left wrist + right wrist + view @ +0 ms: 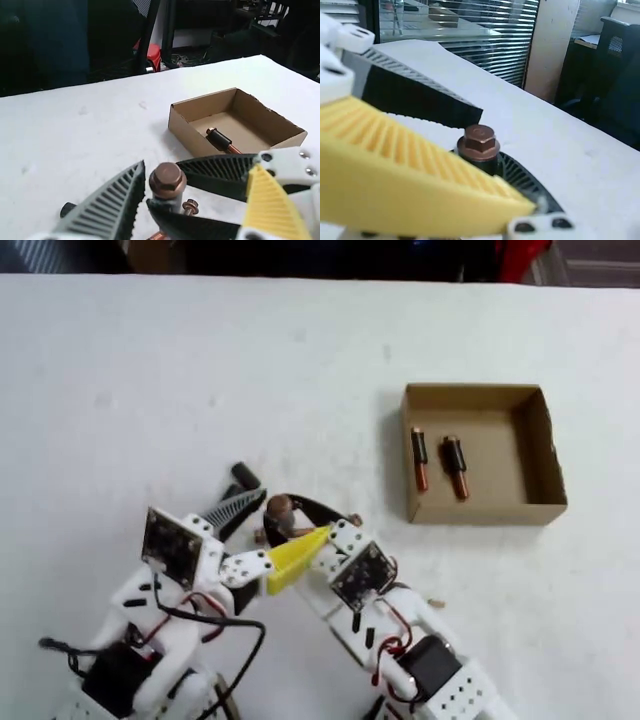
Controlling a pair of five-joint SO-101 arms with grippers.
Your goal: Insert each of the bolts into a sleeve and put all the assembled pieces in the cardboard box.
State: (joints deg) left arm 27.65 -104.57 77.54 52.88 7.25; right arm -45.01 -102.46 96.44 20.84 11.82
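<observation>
A copper-headed bolt (278, 507) (167, 178) (479, 141) stands upright in a black sleeve (165, 199). My right gripper (162, 187) comes in from the box side, its two black ribbed fingers (220, 170) shut on that sleeve. My left gripper (295, 515) is open wide around it, with the grey ribbed finger (112, 202) on one side and the yellow finger (295, 555) (270, 205) lying over the right gripper. The cardboard box (545, 455) (180, 120) holds two assembled pieces (420, 458) (456, 466).
A loose black sleeve (245, 477) (67, 209) lies on the white table beyond the grey finger. A small loose bolt (190, 206) lies by the held sleeve. The table's far half is open; dark room clutter lies past the far edge.
</observation>
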